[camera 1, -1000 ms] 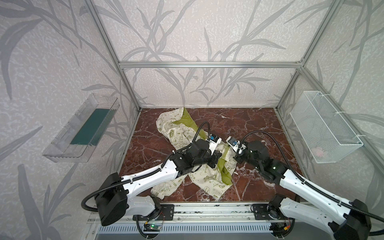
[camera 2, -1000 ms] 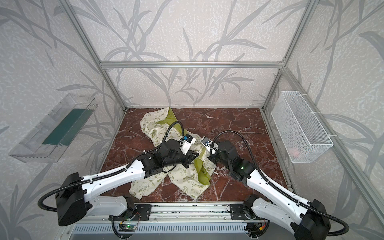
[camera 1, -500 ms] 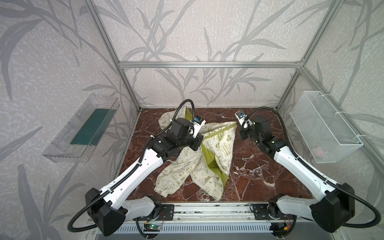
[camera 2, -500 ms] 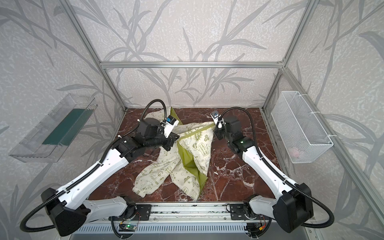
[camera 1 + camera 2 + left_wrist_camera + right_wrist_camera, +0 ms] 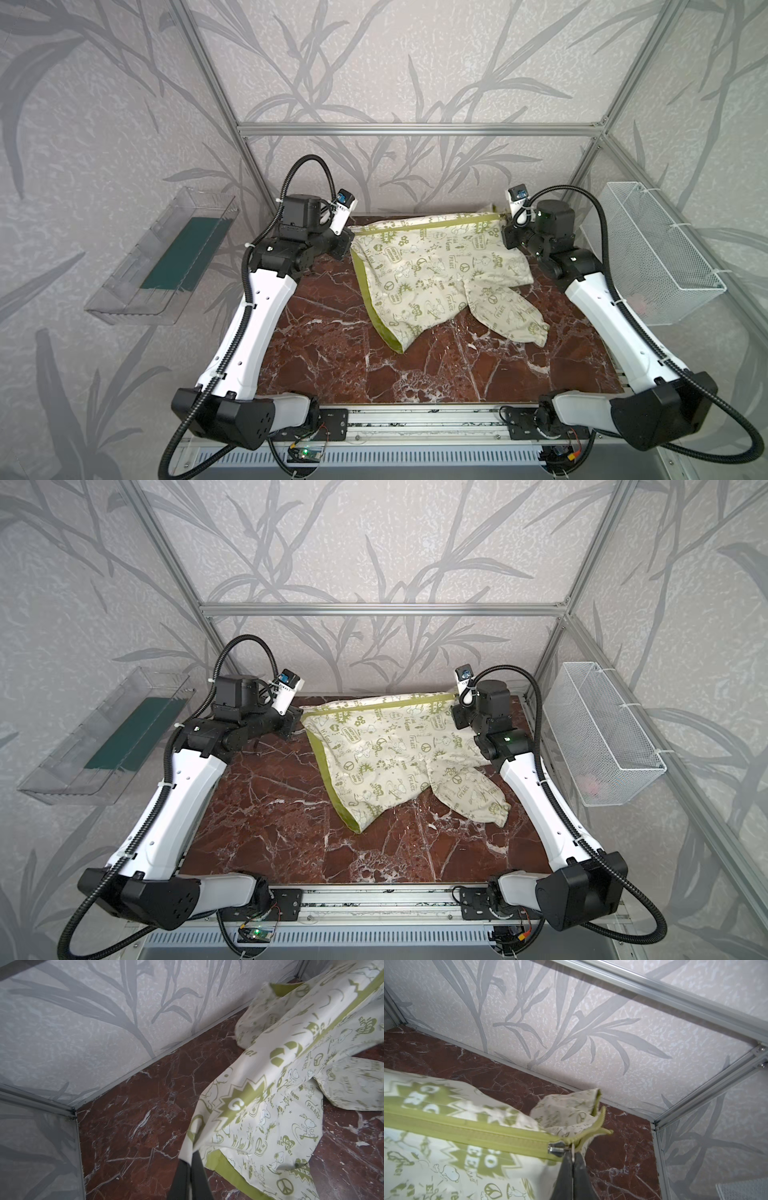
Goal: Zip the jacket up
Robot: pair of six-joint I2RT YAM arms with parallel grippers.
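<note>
The cream jacket (image 5: pixel 436 266) with olive-green prints hangs stretched between my two grippers at the far side of the marble table (image 5: pixel 332 340); it shows in both top views (image 5: pixel 386 746). My left gripper (image 5: pixel 191 1162) is shut on a corner of the jacket's fabric beside its green edge (image 5: pixel 226 1169). My right gripper (image 5: pixel 572 1154) is shut on the pull tab of the metal zipper slider (image 5: pixel 556 1149). Behind the slider, the green zipper tape (image 5: pixel 477 1132) runs closed. Past the slider the two zipper ends splay apart. One sleeve (image 5: pixel 511 316) lies on the table.
A clear plastic tray (image 5: pixel 166 257) hangs on the left wall and a white wire basket (image 5: pixel 652 257) on the right wall. The back wall stands close behind both grippers. The aluminium rail (image 5: pixel 415 419) with the arm bases runs along the front edge.
Both grippers have moved from close together near the table's middle to far apart at the back. The crumpled jacket is now pulled out taut between them.
</note>
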